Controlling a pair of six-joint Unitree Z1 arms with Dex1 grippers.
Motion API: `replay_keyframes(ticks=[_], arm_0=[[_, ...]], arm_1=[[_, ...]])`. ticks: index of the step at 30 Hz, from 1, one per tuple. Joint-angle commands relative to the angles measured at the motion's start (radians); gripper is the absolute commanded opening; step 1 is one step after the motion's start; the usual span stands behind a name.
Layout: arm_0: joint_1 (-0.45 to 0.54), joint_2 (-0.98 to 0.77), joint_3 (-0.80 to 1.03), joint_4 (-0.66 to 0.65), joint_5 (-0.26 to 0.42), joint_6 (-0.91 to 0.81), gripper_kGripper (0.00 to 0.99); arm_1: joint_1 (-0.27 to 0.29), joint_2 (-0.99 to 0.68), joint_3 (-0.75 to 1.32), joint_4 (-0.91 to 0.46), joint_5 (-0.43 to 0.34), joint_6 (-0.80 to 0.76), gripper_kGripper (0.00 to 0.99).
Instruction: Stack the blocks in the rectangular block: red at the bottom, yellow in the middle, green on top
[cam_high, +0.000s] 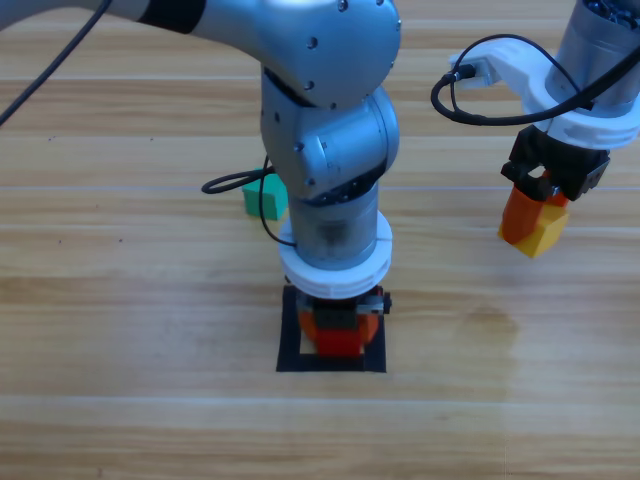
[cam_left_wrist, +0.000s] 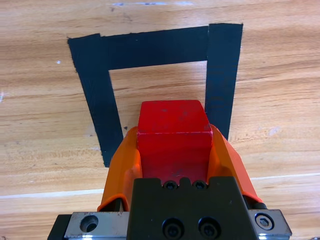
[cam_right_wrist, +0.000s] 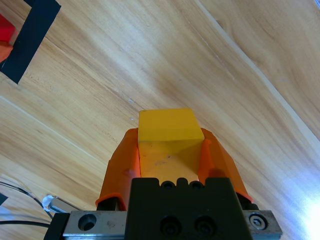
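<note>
The red cube (cam_left_wrist: 174, 134) sits between the orange jaws of my left gripper (cam_left_wrist: 175, 137), which is shut on it over the black tape outline (cam_left_wrist: 157, 47). From above, the left gripper (cam_high: 338, 335) and the red cube (cam_high: 340, 343) are inside the rectangular block (cam_high: 292, 345). At the right, my right gripper (cam_high: 535, 215) hangs above the table, shut on the yellow cube (cam_high: 541, 231); its own view shows that yellow cube (cam_right_wrist: 169, 135) held clear of the wood. The green cube (cam_high: 264, 197) rests on the table behind the left arm, partly hidden by it.
A black cable (cam_high: 232, 183) loops beside the green cube. Another cable (cam_high: 490, 105) curls off the right wrist. A corner of the tape outline (cam_right_wrist: 31, 35) shows in the right wrist view's top left.
</note>
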Motion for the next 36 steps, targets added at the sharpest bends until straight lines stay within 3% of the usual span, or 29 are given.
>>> replay_keyframes(ticks=[1, 22, 23, 25, 26, 27, 28, 36], arm_0=[[0.042, 0.047, 0.008, 0.016, -0.006, -0.01, 0.015], [0.04, 0.075, -0.057, 0.051, -0.001, -0.027, 0.044], [0.039, 0.071, -0.058, 0.054, -0.001, -0.029, 0.095], [0.031, 0.068, -0.068, 0.057, -0.001, -0.033, 0.356], [0.025, 0.068, -0.08, 0.067, 0.001, -0.035, 0.569], [0.022, 0.07, -0.092, 0.077, 0.004, -0.038, 0.87], [0.021, 0.068, -0.097, 0.086, 0.005, -0.039, 0.982], [0.022, 0.033, -0.083, 0.108, 0.017, -0.033, 0.99]], arm_1=[[0.022, 0.002, 0.023, -0.022, 0.021, 0.001, 0.0], [0.022, 0.01, 0.023, -0.025, 0.017, 0.001, 0.0], [0.022, 0.01, 0.023, -0.025, 0.017, 0.001, 0.0], [0.022, 0.011, 0.021, -0.025, 0.017, 0.001, 0.0], [0.022, 0.011, 0.021, -0.025, 0.017, 0.001, 0.0], [0.022, 0.011, 0.021, -0.025, 0.017, 0.001, 0.0], [0.022, 0.011, 0.021, -0.025, 0.017, 0.001, 0.0], [0.022, 0.011, 0.023, -0.025, 0.017, 0.001, 0.0]])
